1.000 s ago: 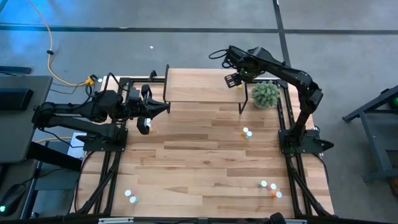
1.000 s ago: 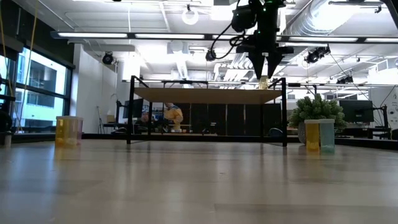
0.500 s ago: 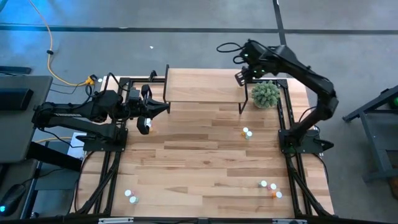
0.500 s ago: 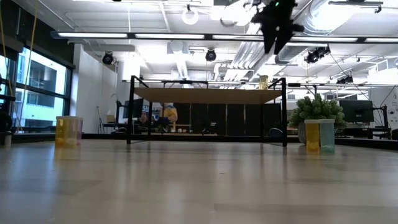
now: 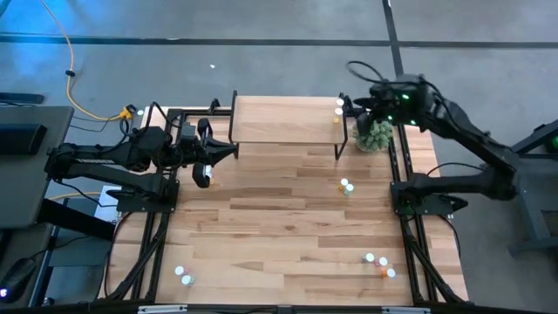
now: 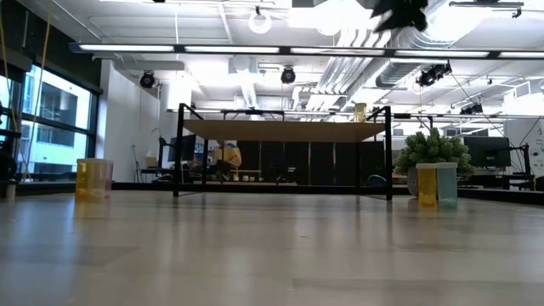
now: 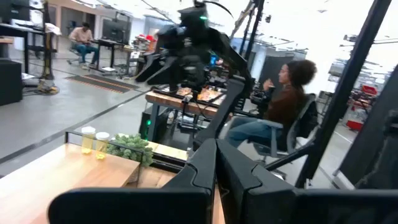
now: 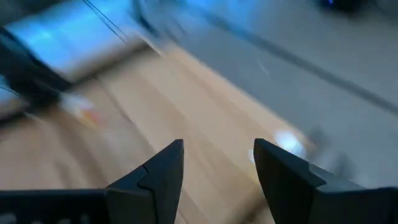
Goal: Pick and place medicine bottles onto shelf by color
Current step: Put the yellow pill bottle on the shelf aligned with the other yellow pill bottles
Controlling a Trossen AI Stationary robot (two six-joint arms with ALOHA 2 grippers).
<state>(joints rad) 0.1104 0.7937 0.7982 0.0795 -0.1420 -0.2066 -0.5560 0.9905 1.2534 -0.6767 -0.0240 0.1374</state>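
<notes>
Right gripper (image 8: 217,163) is spread and empty, raised just off the shelf (image 5: 283,122) corner where two medicine bottles (image 5: 339,106) stand. Next: fold back level, still above the plant (image 5: 374,133), while the left gripper opens. Left gripper (image 5: 234,151) pressed together, parked.

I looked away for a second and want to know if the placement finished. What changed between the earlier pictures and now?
The right gripper lifted off the shelf and pulled back toward its own side, now above the plant, fingers open and empty. The two bottles it was over now stand uncovered at the shelf's right end. The left gripper stayed shut at the table's left edge, and the loose bottles on the table did not move.
</notes>
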